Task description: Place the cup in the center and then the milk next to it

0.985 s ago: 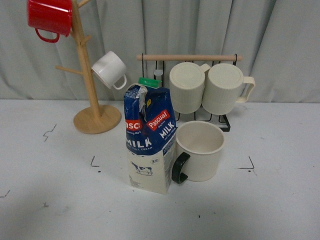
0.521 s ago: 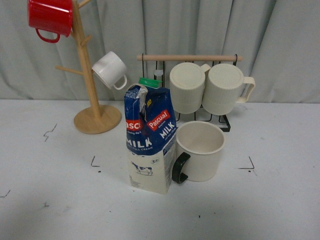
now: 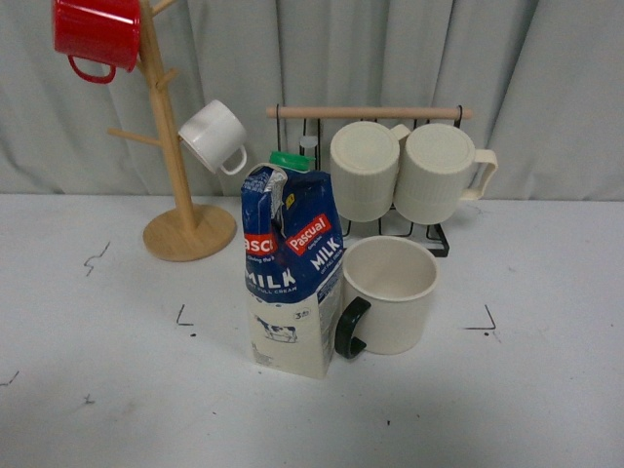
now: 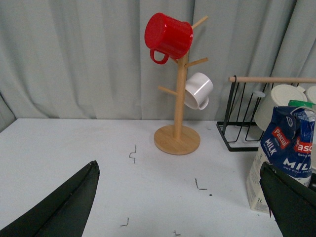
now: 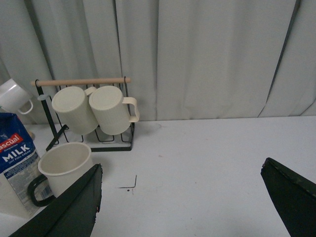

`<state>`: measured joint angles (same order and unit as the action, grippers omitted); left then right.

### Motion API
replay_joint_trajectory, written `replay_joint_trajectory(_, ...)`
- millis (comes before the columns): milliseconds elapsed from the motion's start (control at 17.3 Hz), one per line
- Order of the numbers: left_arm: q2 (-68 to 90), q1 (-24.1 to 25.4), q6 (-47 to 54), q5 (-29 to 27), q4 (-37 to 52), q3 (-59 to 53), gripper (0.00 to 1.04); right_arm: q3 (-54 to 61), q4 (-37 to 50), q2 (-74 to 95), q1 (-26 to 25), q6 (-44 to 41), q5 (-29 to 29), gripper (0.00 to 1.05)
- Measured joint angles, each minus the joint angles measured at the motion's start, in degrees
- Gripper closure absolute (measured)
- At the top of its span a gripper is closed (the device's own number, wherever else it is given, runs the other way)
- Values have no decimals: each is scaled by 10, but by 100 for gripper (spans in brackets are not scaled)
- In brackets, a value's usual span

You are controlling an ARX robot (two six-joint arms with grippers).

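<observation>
- The left gripper (image 4: 180,207) hangs with its two dark fingers (image 4: 69,205) spread wide apart, nothing between them but bare table (image 4: 74,148).
- The milk (image 3: 291,276) stands upright just beside one of those left fingers, at the edge of the left wrist view (image 4: 285,155).
- The right gripper (image 5: 180,207) shows the same picture: fingers (image 5: 69,207) parted wide, holding nothing.
- The cup (image 3: 389,294) sits upright in the middle of the table, mouth up, black handle turned toward the carton and touching or nearly touching it; in the right wrist view it stands just past one right finger (image 5: 63,167).
- Beyond the fingers, the wire rack (image 3: 429,234) carries two ribbed mugs (image 3: 366,168).
- The wooden mug tree (image 3: 180,185) holds a red mug (image 3: 96,31) and a white mug (image 3: 214,136).
</observation>
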<state>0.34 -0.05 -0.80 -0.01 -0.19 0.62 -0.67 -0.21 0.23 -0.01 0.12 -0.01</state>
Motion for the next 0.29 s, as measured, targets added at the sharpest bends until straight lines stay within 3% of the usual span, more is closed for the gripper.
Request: replay_joint_trajectory(290,0,0,0,0,0,0,7,0,0,0,0,0,0,6)
